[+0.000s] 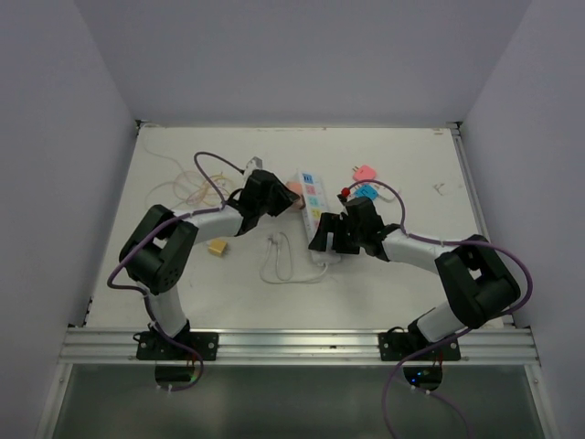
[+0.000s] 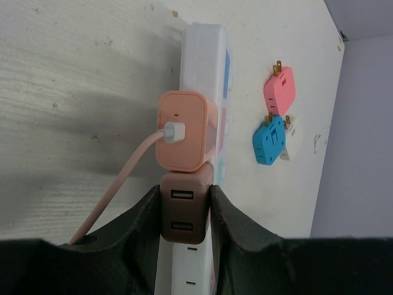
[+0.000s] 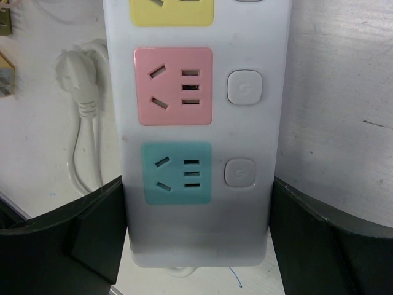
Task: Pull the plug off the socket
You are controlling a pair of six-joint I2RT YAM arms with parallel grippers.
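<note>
Plug, a brown block with two USB ports, sits in the power strip right beside a peach charger, whose cable trails off toward the camera. The left gripper is clenched on this plug, with its black fingers pressed against both flanks. The right gripper stands wide. Its fingers lie against the two long edges of the strip's near end, beside the blue outlet, grasping the strip across its width. The strip's white cord loops just beside that end. Everything rests on a scuffed white table with pale lavender walls on three sides. A pink adapter, a blue one and a white one lie clustered past the strip. From above, the strip runs lengthwise away from the arms at mid-table, with the left gripper meeting its middle from the left.
</note>
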